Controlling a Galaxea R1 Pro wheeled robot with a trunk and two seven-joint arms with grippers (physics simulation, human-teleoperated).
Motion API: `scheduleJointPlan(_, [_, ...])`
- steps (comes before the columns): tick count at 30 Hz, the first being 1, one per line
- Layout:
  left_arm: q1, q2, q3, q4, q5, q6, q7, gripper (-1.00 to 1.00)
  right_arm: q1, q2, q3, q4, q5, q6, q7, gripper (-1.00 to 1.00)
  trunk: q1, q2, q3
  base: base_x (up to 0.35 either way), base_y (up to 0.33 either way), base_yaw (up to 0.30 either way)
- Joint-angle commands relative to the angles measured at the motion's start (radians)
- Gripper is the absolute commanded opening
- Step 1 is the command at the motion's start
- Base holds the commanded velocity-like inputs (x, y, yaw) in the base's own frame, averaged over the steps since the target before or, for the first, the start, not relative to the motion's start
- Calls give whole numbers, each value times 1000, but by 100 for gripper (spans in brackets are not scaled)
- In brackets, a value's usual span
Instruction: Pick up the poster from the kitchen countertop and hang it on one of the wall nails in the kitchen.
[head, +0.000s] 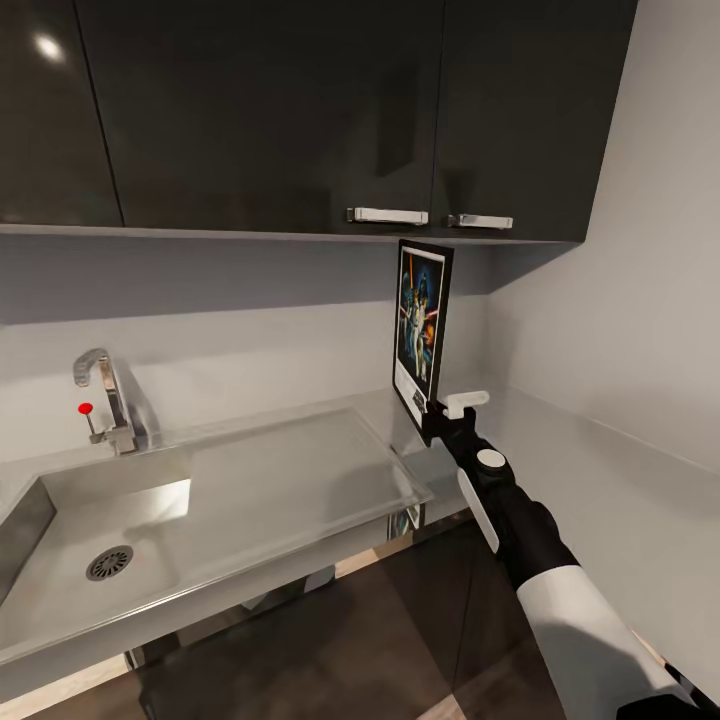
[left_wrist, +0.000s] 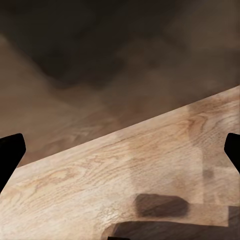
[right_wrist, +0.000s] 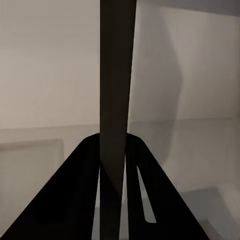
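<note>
The poster (head: 422, 330), a black-framed portrait with colourful figures on dark blue, stands upright in the air above the corner of the grey kitchen countertop (head: 590, 470). My right gripper (head: 436, 414) is shut on its bottom edge. In the right wrist view the poster (right_wrist: 117, 90) appears edge-on as a dark vertical strip, clamped between the black fingers (right_wrist: 80, 190) of the right gripper (right_wrist: 116, 165). My left gripper (left_wrist: 120, 150) is open over a wooden floor, its black fingertips (left_wrist: 10, 152) far apart with nothing between them.
An inset steel sink (head: 150, 520) with a tap (head: 105, 395) lies left of the poster. Dark upper cabinets (head: 300, 110) with metal handles (head: 388, 215) hang just above the poster's top. A pale wall (head: 640, 280) closes the right side.
</note>
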Motion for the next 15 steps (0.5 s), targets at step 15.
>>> scheduleJointPlan(15, [0, 0, 2, -1, 0, -1, 0, 100, 10, 1, 2, -75, -2, 3, 1, -100, 0, -1, -1, -222, 0, 0])
